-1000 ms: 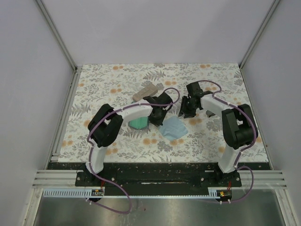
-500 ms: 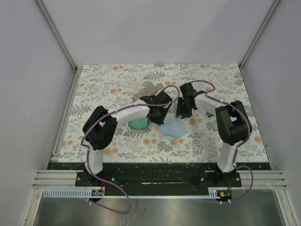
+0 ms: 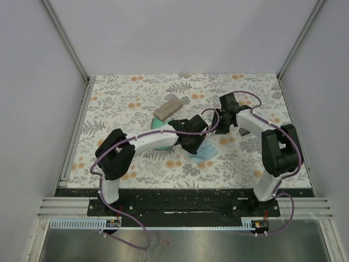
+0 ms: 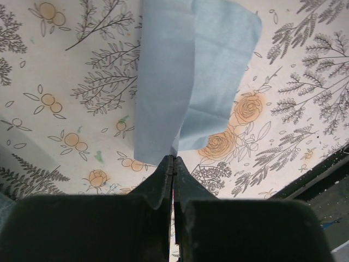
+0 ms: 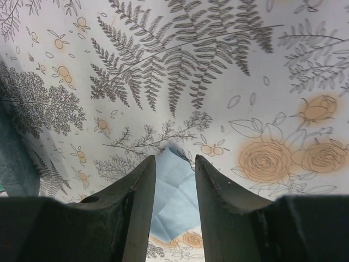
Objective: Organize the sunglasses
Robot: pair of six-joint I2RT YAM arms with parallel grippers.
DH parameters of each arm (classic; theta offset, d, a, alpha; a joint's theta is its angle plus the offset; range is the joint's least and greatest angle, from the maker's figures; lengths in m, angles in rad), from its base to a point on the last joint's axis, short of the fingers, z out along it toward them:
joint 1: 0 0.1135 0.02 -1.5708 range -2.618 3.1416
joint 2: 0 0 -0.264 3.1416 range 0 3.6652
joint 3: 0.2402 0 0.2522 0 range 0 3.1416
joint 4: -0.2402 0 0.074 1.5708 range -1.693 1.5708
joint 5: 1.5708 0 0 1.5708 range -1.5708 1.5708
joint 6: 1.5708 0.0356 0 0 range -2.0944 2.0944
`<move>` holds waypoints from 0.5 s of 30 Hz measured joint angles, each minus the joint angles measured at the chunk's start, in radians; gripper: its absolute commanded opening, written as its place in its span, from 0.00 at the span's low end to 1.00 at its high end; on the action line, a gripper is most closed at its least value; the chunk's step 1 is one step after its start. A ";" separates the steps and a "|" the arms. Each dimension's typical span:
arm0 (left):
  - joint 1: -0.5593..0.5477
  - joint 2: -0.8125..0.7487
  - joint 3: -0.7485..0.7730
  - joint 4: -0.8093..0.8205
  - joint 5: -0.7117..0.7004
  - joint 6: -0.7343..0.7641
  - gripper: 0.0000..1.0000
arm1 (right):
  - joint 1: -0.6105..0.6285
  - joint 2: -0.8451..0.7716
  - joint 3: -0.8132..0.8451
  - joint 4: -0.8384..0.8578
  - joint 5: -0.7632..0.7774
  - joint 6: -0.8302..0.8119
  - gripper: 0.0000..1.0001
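Overhead, left wrist and right wrist views of the floral table (image 3: 120, 98). The left gripper (image 3: 194, 146) is reaching to the middle of the table and is hovering over the left edge of the light blue cloth (image 3: 206, 152); in its wrist view the left gripper (image 4: 173, 160) is showing its two fingers pressed tight together, and they are clenching on the near edge of the light blue cloth (image 4: 185, 82), which is lying folded lengthwise and is stretching away from the tips over the printed surface. The right gripper (image 3: 217, 125) is hanging just to the far right of the cloth, close beside the left gripper; in its wrist view the right gripper (image 5: 174, 159) is standing with its fingers parted and is grasping nothing, while a patch of the light blue cloth (image 5: 172, 203) is showing through the gap beneath them. A teal case (image 3: 157, 126) is lying partly under the left forearm, left of the cloth; a tan case (image 3: 168, 108) is lying at a slant just beyond it, towards the far side. The sunglasses are not showing clearly in any of the three views, so their position cannot be told.
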 measured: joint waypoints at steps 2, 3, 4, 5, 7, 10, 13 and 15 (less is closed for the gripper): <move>-0.011 -0.002 0.000 0.003 0.005 0.002 0.00 | -0.024 -0.024 -0.020 0.004 -0.015 0.005 0.43; -0.016 -0.002 -0.002 0.007 0.008 0.002 0.00 | -0.034 -0.035 -0.031 0.006 -0.020 0.005 0.43; -0.021 -0.002 -0.002 0.009 0.011 0.002 0.00 | -0.043 -0.046 -0.040 0.006 -0.023 0.006 0.43; -0.024 -0.002 -0.006 0.013 0.016 0.002 0.00 | -0.048 -0.055 -0.049 0.007 -0.024 0.007 0.43; -0.034 -0.006 -0.016 0.023 0.024 0.002 0.00 | -0.059 -0.080 -0.071 0.006 -0.031 0.008 0.43; -0.047 -0.015 -0.038 0.035 0.048 -0.002 0.00 | -0.063 -0.107 -0.098 0.008 -0.044 0.008 0.43; -0.058 -0.019 -0.047 0.039 0.066 -0.005 0.00 | -0.063 -0.119 -0.120 0.010 -0.055 0.008 0.43; -0.064 -0.023 -0.048 0.045 0.072 -0.007 0.00 | -0.063 -0.120 -0.133 0.010 -0.065 0.008 0.43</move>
